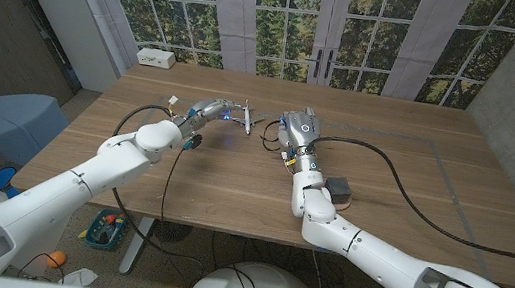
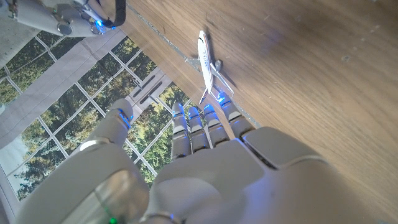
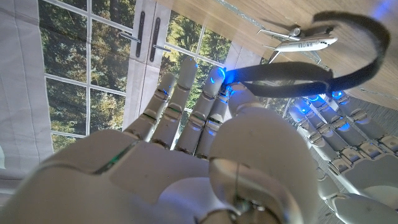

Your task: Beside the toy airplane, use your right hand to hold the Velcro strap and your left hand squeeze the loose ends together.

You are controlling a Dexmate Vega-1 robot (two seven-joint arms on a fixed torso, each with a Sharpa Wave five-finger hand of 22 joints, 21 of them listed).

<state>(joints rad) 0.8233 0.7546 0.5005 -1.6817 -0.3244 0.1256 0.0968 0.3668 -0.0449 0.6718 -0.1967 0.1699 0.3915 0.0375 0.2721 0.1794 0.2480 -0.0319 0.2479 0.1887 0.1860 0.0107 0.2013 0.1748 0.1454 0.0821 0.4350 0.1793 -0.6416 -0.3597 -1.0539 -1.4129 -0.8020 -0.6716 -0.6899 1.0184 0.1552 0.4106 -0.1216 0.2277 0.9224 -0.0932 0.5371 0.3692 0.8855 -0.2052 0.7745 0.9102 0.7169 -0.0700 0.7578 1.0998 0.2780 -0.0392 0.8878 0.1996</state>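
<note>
Velcro strap [image 3: 323,74]: dark band looping in the right wrist view, one end lying pinched against the right hand's fingertips, the loop arching just beside the plane.
Toy airplane [image 1: 244,116]: sitting on the wooden table [image 1: 393,183] toward the far edge, about midway between the left and right edges, between the two hands (white body, lettering on its side in the right wrist view).
Right hand [image 1: 298,130]: grasping the strap, standing just to the right of the plane.
Left hand [image 1: 207,111]: reaching toward the plane from the left, fingers [image 2: 205,124] extending straight and close together in its own wrist view, tips near the plane's tail; whether it is touching the strap I cannot tell.
Small dark box [image 1: 338,187]: lying by the right forearm, nearer the front edge.
Black cable [image 1: 405,175]: trailing across the right half toward the right edge.
Open room: bare wood stretching along the front edge and the far right corner.
White box [image 1: 157,57]: sitting at the far left corner.
</note>
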